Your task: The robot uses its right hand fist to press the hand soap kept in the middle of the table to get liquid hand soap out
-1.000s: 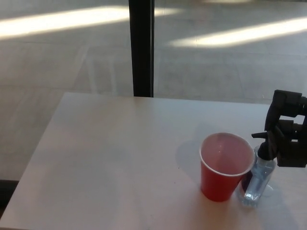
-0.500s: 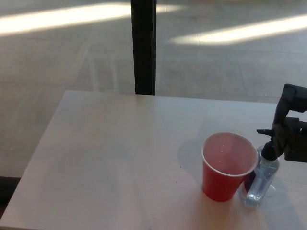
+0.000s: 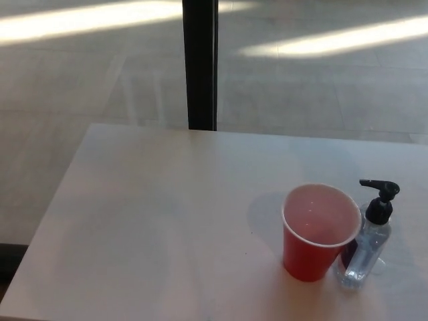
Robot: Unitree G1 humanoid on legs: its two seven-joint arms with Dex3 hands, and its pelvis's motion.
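A pale table fills the lower part of the frame, its far edge running across the middle. Beyond it lies a grey floor with faint tile lines. A dark vertical post rises from the table's far edge at upper centre. Bright bands of light streak the floor along the top

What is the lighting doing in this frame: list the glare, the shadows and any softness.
Head view: bright sun bands glare on the floor beyond the table; the red cup throws a soft shadow leftward onto the tabletop; the clear soap bottle shows faint highlights; the whole picture is slightly soft and low in contrast, with no motion blur.
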